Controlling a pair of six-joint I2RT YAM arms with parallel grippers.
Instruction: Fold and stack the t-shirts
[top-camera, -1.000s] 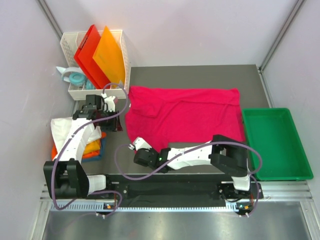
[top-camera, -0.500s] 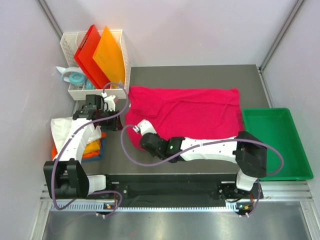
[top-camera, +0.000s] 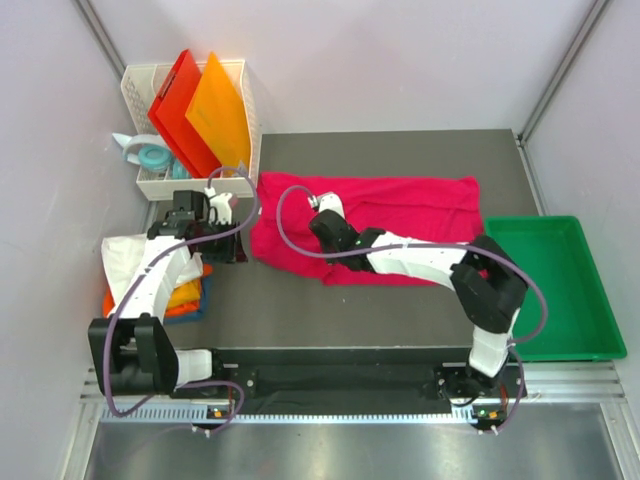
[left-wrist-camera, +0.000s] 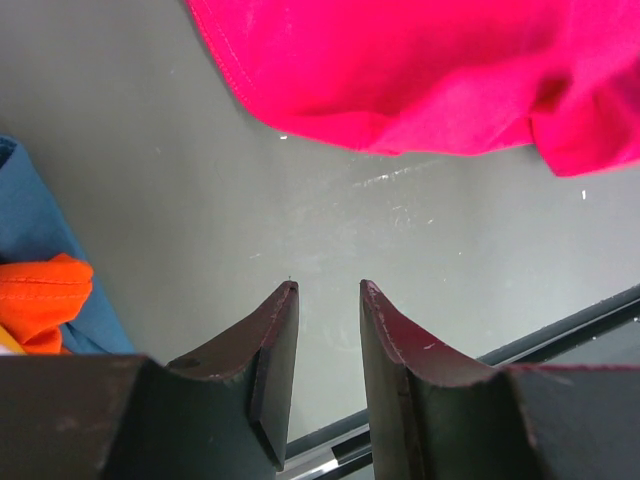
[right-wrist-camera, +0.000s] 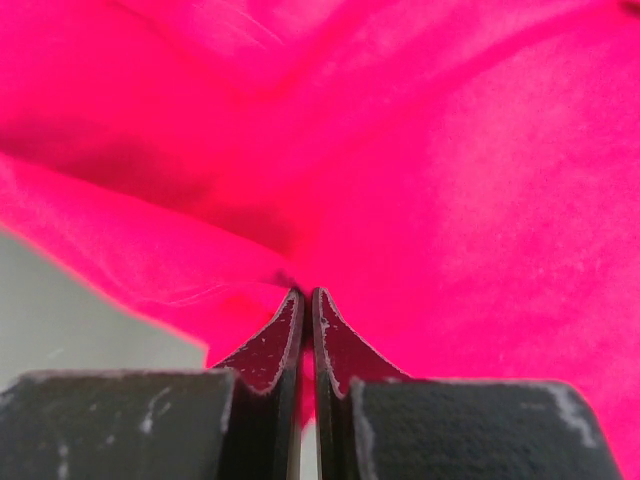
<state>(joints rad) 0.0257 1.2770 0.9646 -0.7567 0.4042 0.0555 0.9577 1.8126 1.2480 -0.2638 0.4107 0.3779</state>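
Right wrist shows me the right gripper, fingers pinched together on a fold of the crimson-pink t-shirt mid-table. My left gripper hovers with fingers apart and empty, near the folded orange t-shirt and blue t-shirt by the left edge.

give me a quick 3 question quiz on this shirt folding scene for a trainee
1. True or false: the right gripper is shut on the large crimson-pink cloth t-shirt.
2. Pick one: in the left wrist view, the open left gripper is over A) the bare grey table B) the white plastic basket C) the orange plastic board.
3. Fill in: the green plastic tray sits on the robot's ___ side.

Key: 1 true; 2 A; 3 right.
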